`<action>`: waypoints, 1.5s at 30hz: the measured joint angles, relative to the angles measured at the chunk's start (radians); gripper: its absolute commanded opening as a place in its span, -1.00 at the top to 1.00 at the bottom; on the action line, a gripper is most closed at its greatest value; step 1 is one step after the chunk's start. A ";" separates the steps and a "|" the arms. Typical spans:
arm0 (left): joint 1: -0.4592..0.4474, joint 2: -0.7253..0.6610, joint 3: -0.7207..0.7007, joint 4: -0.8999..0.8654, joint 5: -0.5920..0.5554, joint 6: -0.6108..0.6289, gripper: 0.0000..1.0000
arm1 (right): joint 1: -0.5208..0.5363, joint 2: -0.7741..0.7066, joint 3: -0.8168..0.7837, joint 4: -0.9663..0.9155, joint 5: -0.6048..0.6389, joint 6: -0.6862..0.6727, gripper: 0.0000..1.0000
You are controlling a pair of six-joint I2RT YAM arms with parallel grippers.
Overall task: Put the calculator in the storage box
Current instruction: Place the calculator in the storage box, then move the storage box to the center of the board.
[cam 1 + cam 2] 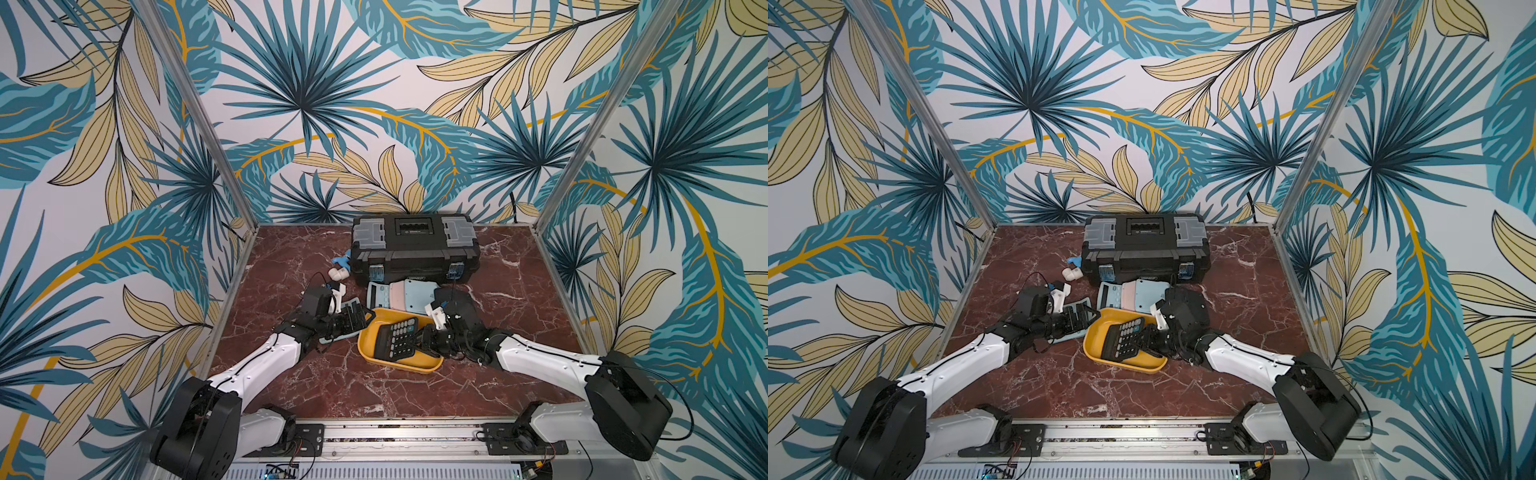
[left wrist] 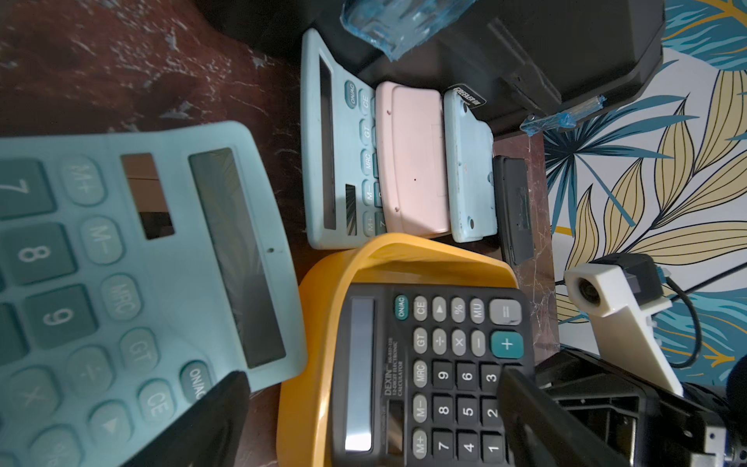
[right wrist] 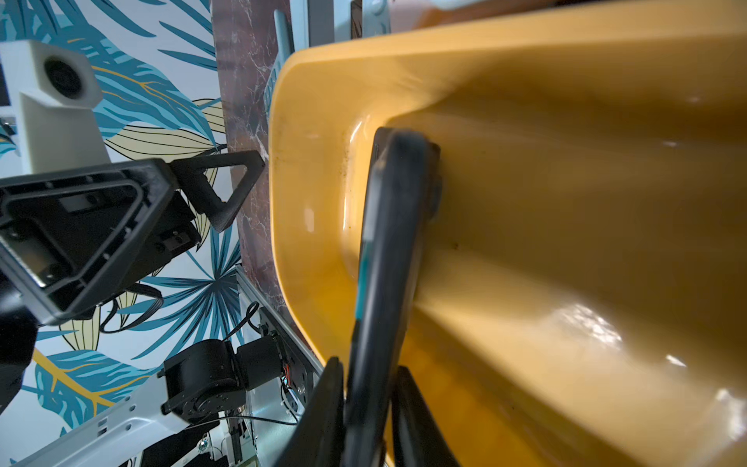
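Right gripper (image 3: 370, 372): jaws sit on either side of the black calculator's (image 1: 395, 334) near edge; clamped or slack, cannot tell.
Black calculator: inside the storage box (image 1: 397, 365), tilted, far edge down in the floor corner.
Left gripper (image 1: 357, 322): wide open, empty, over the teal calculator (image 2: 141, 263).
Risk: a finger that drags on withdrawal could hook the black calculator back out.
Risk: the same drag could skid the storage box into the stacked calculators (image 1: 399, 293) just behind.

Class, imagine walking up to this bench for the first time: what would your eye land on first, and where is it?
The bright yellow storage box in the middle of the marble table grabs the eye. A black calculator lies tilted inside it, with the right hand straddling its edge. Behind it, a big black toolbox sits at the table's back edge, and loud palm-leaf wallpaper surrounds everything.
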 measured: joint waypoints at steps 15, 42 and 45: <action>0.000 0.008 -0.015 0.034 0.024 -0.002 -1.00 | 0.008 -0.018 0.096 -0.226 0.085 -0.131 0.08; -0.055 -0.033 -0.063 0.056 0.045 -0.042 -1.00 | 0.008 0.009 0.179 -0.409 0.150 -0.235 -0.48; -0.095 -0.033 -0.063 0.056 0.039 -0.048 -1.00 | 0.008 0.009 0.197 -0.441 0.172 -0.253 -0.51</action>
